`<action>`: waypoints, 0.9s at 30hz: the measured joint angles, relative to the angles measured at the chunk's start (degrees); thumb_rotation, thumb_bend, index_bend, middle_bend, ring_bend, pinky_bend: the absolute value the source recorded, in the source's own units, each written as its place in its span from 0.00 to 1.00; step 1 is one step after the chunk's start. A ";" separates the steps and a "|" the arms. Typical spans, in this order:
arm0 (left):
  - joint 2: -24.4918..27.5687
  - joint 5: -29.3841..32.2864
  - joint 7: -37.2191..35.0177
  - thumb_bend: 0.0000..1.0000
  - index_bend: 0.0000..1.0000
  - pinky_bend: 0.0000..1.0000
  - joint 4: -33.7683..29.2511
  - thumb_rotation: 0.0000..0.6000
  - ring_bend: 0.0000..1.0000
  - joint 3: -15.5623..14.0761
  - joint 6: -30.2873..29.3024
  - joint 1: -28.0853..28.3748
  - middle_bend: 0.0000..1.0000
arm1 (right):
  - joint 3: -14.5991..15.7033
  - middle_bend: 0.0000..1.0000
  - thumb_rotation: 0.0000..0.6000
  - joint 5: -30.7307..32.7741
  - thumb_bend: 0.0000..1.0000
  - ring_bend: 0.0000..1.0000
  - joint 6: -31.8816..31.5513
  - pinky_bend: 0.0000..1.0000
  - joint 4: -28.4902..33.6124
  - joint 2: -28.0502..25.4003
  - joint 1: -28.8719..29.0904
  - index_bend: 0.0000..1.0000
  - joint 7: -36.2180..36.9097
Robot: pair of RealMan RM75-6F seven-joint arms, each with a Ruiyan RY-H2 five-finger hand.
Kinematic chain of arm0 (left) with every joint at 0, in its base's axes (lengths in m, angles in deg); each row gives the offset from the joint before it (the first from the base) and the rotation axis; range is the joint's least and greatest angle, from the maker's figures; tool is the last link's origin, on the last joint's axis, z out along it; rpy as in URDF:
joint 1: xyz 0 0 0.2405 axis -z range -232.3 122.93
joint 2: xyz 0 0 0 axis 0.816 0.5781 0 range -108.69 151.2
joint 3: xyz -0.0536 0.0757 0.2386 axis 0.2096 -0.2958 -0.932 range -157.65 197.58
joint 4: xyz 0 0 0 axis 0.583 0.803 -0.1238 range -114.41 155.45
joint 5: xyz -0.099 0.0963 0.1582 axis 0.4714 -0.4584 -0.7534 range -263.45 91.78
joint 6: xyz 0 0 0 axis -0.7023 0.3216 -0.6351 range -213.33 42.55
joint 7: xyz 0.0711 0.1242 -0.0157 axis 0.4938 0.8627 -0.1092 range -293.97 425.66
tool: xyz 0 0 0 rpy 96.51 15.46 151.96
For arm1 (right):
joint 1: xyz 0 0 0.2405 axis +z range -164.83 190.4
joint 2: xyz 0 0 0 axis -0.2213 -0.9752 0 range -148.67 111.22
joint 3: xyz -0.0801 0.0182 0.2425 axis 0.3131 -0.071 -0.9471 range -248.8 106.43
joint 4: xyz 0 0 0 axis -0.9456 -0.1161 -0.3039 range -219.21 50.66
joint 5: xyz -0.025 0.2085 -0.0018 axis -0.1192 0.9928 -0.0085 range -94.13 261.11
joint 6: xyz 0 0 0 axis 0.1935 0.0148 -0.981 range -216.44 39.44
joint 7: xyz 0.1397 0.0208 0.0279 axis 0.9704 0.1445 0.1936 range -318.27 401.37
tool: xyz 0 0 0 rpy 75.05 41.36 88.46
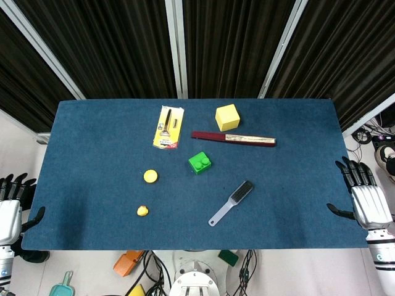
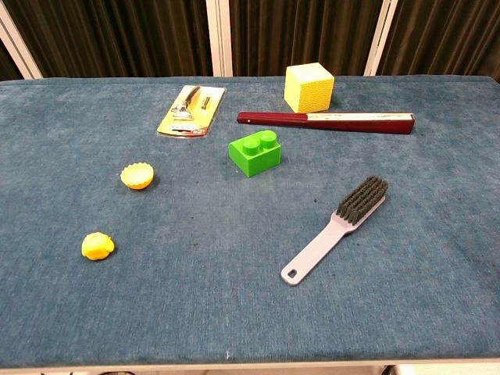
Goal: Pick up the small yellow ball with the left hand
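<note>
The small yellow ball lies on the blue table near the front left. My left hand hangs off the table's left edge, well to the left of the ball, fingers apart and holding nothing. Off the right edge, my right hand is likewise spread and empty. The chest view shows neither hand.
A ridged yellow cup sits just behind the ball. Further right are a green brick, a grey brush, a yellow cube, a dark red stick and a yellow carded tool.
</note>
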 measured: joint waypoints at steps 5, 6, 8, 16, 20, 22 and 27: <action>-0.08 -0.16 0.50 0.29 0.19 0.00 -0.25 1.00 0.01 -0.04 0.56 0.37 0.10 | 0.01 0.00 1.00 -0.09 0.22 0.00 -0.37 0.01 0.22 -0.31 -0.18 0.00 0.03; -0.11 -0.32 0.53 0.29 0.19 0.00 -0.34 1.00 0.01 -0.05 0.65 0.49 0.10 | -0.03 0.00 1.00 -0.12 0.22 0.00 -0.54 0.01 0.21 -0.44 -0.23 0.00 0.09; -0.30 -0.75 0.40 0.29 0.19 0.00 -0.66 1.00 0.02 -0.06 1.14 0.95 0.10 | -0.24 0.00 1.00 -0.10 0.22 0.00 -0.91 0.01 0.21 -0.70 -0.30 0.00 0.29; -2.09 -4.65 0.09 0.28 0.21 0.00 -1.58 1.00 0.02 -0.82 7.00 5.44 0.10 | -0.66 0.00 1.00 -0.80 0.22 0.00 -3.02 0.01 0.59 -1.79 -1.02 0.00 1.06; -4.52 -6.76 1.74 0.25 0.22 0.00 -1.47 1.00 0.02 -1.41 13.02 9.65 0.10 | -0.32 0.00 1.00 -0.89 0.22 0.00 -3.40 0.01 0.54 -1.72 -1.54 0.00 1.35; -6.02 -7.45 2.64 0.25 0.23 0.00 -1.41 1.00 0.02 -1.60 15.65 11.62 0.10 | -0.23 0.00 1.00 -0.90 0.22 0.00 -3.65 0.01 0.56 -1.73 -1.77 0.00 1.38; -10.85 -8.41 4.00 0.24 0.27 0.00 -0.74 1.00 0.02 -1.82 21.02 16.11 0.10 | -0.07 0.00 1.00 -0.93 0.22 0.00 -4.54 0.01 0.81 -1.89 -2.51 0.00 1.19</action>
